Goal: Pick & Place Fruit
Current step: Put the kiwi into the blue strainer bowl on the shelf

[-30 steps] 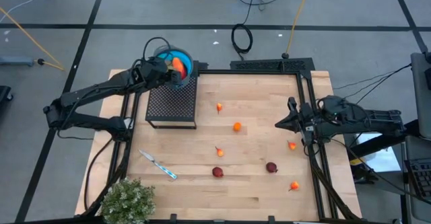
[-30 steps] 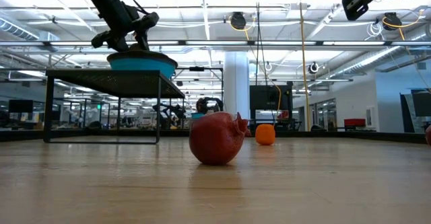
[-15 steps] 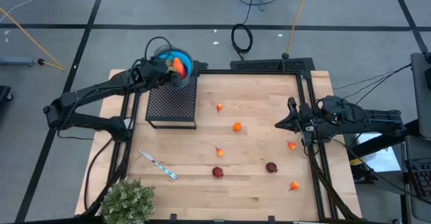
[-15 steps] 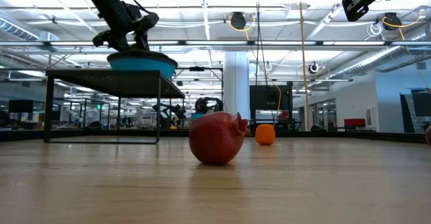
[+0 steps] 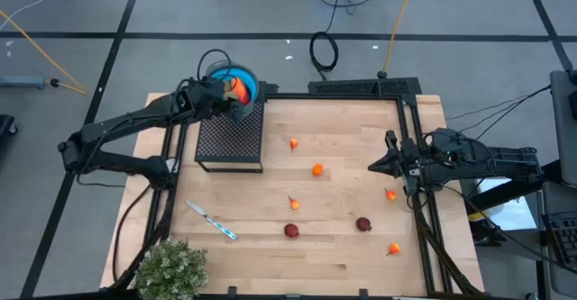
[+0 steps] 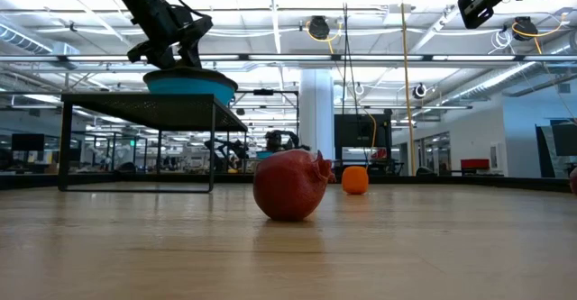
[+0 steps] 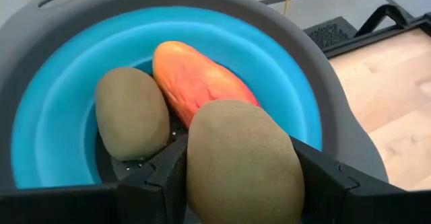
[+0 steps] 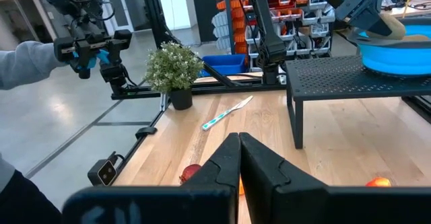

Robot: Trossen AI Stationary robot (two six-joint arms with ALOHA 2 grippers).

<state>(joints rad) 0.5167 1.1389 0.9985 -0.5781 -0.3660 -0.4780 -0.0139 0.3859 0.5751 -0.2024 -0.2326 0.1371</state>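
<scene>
Here, small fruit pieces (image 5: 291, 231) lie scattered on the wooden table (image 5: 343, 147). Beside them, the right gripper (image 5: 373, 167) hovers clenched and empty. Farther back, the left gripper (image 7: 242, 177) grasps an olive-brown oval (image 7: 242, 160) over the blue bowl (image 7: 60, 109).

Green plant (image 5: 169, 268), blue-and-white stick (image 5: 212, 221)

Olive-brown kiwi (image 7: 244, 163), red-orange fruit (image 7: 202, 79), blue bowl (image 7: 54, 109), black perforated stand (image 5: 230, 138).
</scene>
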